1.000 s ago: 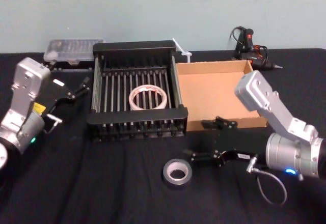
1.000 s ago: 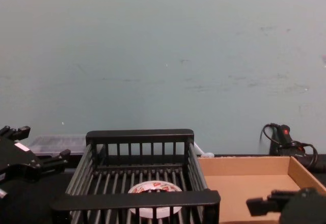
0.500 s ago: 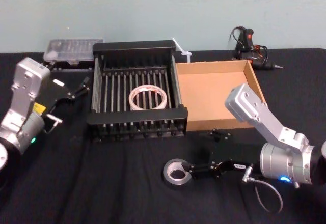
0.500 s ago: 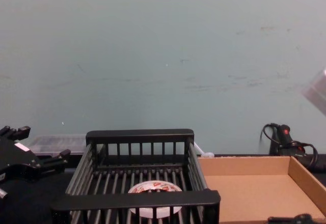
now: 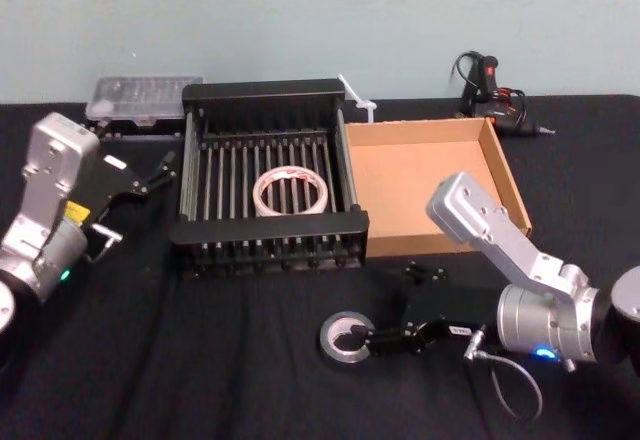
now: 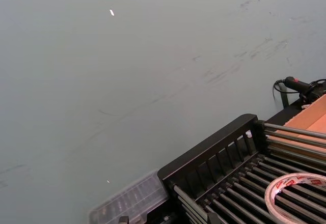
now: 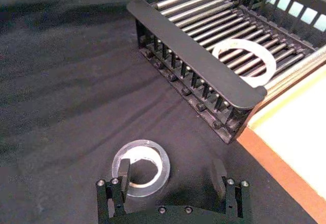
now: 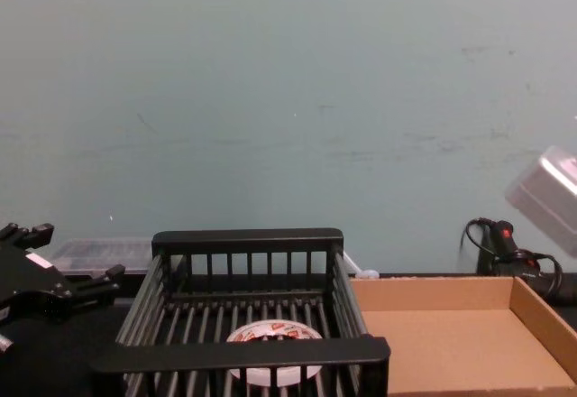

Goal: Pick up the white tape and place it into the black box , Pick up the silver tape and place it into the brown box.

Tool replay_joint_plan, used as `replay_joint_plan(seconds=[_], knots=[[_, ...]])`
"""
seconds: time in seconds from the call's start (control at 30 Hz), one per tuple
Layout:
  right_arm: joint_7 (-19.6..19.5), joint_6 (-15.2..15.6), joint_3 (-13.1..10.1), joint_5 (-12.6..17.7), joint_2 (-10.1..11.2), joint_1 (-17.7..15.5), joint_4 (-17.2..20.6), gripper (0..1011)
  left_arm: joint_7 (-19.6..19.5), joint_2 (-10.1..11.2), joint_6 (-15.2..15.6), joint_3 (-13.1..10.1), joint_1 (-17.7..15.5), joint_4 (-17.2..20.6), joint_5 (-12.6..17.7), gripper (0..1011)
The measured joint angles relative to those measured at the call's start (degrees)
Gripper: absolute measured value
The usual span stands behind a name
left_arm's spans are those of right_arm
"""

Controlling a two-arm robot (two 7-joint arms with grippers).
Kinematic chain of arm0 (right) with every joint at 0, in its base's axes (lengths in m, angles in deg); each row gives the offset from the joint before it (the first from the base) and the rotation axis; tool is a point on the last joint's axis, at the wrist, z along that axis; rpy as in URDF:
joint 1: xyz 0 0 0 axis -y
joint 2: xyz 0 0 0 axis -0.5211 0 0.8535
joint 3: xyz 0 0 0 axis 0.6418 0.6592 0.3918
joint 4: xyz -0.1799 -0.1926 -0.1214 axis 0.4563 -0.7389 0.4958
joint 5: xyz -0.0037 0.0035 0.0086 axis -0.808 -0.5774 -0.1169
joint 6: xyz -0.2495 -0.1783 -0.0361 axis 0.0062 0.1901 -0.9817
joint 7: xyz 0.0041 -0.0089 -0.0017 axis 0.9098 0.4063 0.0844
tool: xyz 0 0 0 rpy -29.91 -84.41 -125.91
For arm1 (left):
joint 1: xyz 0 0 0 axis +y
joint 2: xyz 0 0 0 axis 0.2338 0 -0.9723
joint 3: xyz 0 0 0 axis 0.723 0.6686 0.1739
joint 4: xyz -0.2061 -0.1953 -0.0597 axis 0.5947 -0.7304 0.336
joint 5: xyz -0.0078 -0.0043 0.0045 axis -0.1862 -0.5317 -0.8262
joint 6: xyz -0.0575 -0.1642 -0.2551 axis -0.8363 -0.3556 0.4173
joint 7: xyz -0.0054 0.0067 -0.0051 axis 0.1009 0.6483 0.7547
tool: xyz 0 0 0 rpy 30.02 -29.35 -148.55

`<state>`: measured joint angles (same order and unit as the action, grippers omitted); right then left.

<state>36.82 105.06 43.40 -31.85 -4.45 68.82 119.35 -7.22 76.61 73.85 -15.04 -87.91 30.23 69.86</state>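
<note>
Moved: right gripper (image 7: 171,174) lower, spread jaws still above silver tape (image 5: 331,343).
Left gripper (image 5: 138,198): parked leftward, spread.
White tape (image 5: 262,196): inside black box (image 5: 270,228).
Silver tape: on cloth (image 5: 200,360), outside brown box (image 5: 420,185); likely light, stiff; pinch wall.
Right wrist view: finger (image 7: 124,170) above tape wall; head view less plain.

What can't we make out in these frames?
Right wrist view: right gripper finger covers part of the silver tape; height above it unclear.
Chest view: black box rim hides the white tape's near side; parked left gripper cut by the edge.
Left wrist view: white tape cut by the edge.
Head view: clear case contents too small.
</note>
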Motion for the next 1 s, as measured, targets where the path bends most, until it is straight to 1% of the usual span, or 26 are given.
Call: replay_joint_plan(seconds=[0.43, 1.0], knots=[[0.49, 1.99, 1.44, -0.45, -1.19, 1.76, -1.78, 1002, 0.0, 0.0, 0.0, 0.0, 0.0, 0.0, 0.0, 1002], [0.5, 2.56, 2.36, -0.94, -2.86, 3.17, -4.23, 1002, 0.0, 0.0, 0.0, 0.0, 0.0, 0.0, 0.0, 1002]])
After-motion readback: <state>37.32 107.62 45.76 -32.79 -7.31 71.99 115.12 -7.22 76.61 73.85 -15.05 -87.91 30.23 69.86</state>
